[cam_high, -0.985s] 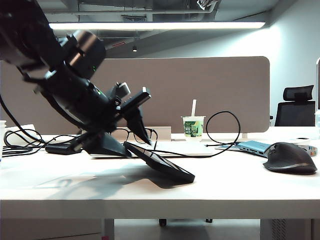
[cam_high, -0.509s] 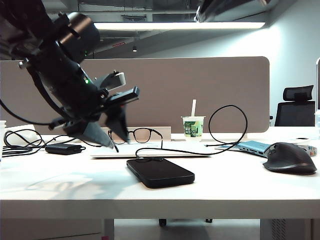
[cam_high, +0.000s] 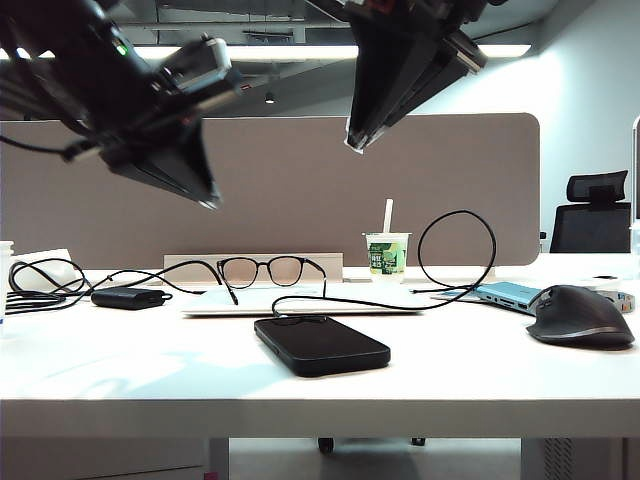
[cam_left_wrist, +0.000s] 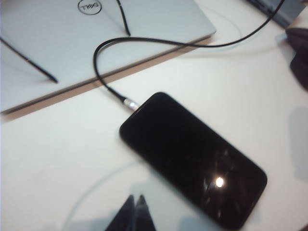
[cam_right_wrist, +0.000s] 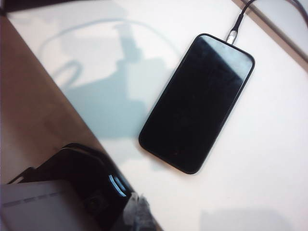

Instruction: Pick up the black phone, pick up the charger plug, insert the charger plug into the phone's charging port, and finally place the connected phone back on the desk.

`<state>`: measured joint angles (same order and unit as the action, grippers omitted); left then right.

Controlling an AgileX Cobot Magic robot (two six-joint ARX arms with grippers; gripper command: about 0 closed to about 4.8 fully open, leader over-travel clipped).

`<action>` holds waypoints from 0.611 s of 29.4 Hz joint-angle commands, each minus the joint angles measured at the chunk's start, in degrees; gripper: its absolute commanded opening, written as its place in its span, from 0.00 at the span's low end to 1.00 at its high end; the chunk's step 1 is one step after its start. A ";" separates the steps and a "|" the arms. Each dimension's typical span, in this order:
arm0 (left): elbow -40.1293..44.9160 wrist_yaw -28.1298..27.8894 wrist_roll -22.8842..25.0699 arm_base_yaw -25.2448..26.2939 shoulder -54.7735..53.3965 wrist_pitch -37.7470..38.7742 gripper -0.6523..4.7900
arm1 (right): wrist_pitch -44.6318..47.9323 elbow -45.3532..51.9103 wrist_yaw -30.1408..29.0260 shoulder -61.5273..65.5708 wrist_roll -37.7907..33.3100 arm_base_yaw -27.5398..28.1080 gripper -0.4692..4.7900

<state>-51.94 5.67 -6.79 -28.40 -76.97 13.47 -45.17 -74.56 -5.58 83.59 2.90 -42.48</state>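
On the white bench (cam_high: 120,370) the black phone (cam_high: 321,344) lies flat with its screen up, and the charger plug (cam_left_wrist: 129,102) sits at its short end – in both wrist views the silver tip meets the edge of the phone, so it looks inserted, though how deep it goes I cannot tell. From the plug the thin black cable (cam_high: 455,250) runs over a closed silver laptop (cam_left_wrist: 86,43) and rises in a loop near a drink cup (cam_high: 386,253). Judging from this, the task is nearly or fully complete: the phone is connected and it rests on the bench, with nothing held by either arm. What may remain is only to take the arms away. The left tool (cam_high: 207,195) hangs high over the left part of the bench, its fingers brought together to a point and empty; the phone is well below it and to its right. The right tool (cam_high: 352,143) is also high, above the middle of the scene, closed and holding nothing – the phone lies well below it, almost straight under. A pair of glasses (cam_high: 262,270), a dark mouse (cam_high: 582,315) and a small power brick (cam_high: 128,298) rest apart from the phone, untouched.
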 commanded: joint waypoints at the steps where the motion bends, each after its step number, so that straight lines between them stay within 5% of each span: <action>1: -0.09 -2.71 1.01 -0.04 4.48 5.22 0.11 | 1.92 0.48 2.97 -0.81 -1.36 -0.42 0.08; 11: 1.90 -6.47 0.79 -0.13 19.23 12.35 0.11 | 7.96 8.61 3.21 -8.94 -1.36 1.51 0.08; 18: 11.17 -10.80 0.83 -0.13 33.03 12.13 0.11 | 14.60 17.07 4.39 -19.47 -0.79 2.91 0.08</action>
<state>-42.09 -4.51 -6.02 -28.42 -45.95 25.71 -33.12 -58.76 -1.52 66.35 1.76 -39.72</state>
